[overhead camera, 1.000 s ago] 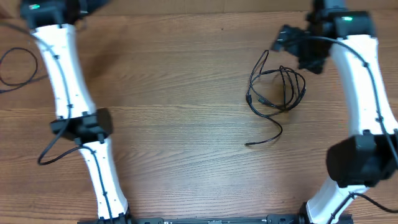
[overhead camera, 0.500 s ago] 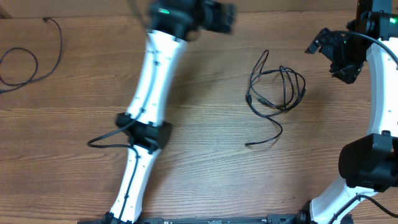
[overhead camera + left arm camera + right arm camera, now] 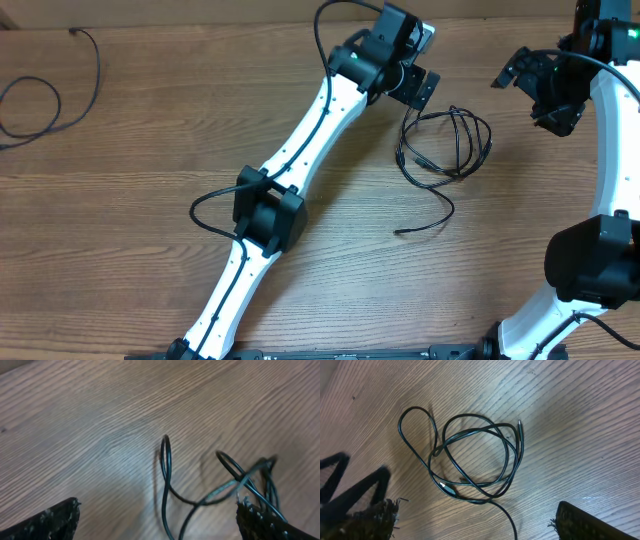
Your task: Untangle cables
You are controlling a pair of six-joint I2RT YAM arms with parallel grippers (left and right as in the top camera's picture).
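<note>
From overhead: the cables [image 3: 456, 142] in a loose tangle on the wooden surface [image 3: 400, 300], right of centre toward the far edge, one tail trailing nearward to a small plug end. Left end effector [image 3: 414, 84] hanging at the tangle's upper-left corner, covering the top of the tall narrow loop there; spread not readable from this height. Cleared up by the left wrist view: left end effector [image 3: 157, 522] wide, one padded fingertip [image 3: 55, 520] in each lower corner, only wood and the cables [image 3: 218, 492] between them, the tall loop's rounded top plainly in sight, crossing strands running just past the right-hand fingertip; touching or not, cannot tell. Right end effector [image 3: 532, 92] off to the tangle's right, apart from it. Likewise wide and empty in the right wrist view, right end effector [image 3: 475, 520] looking down on the cables [image 3: 512, 455] as overlapping rings plus one side loop, with a plug tip at the upper right and a pale connector at the lower left, details too small to make out from above. Only overhead: a loose cord [image 3: 97, 65] curled at the far left edge, well apart from the tangle; the left arm [image 3: 300, 160] stretched diagonally across the surface, hiding a strip of wood; a thicker arm wire [image 3: 195, 212] looping off its elbow; the right arm [image 3: 612, 150] along the right edge.
</note>
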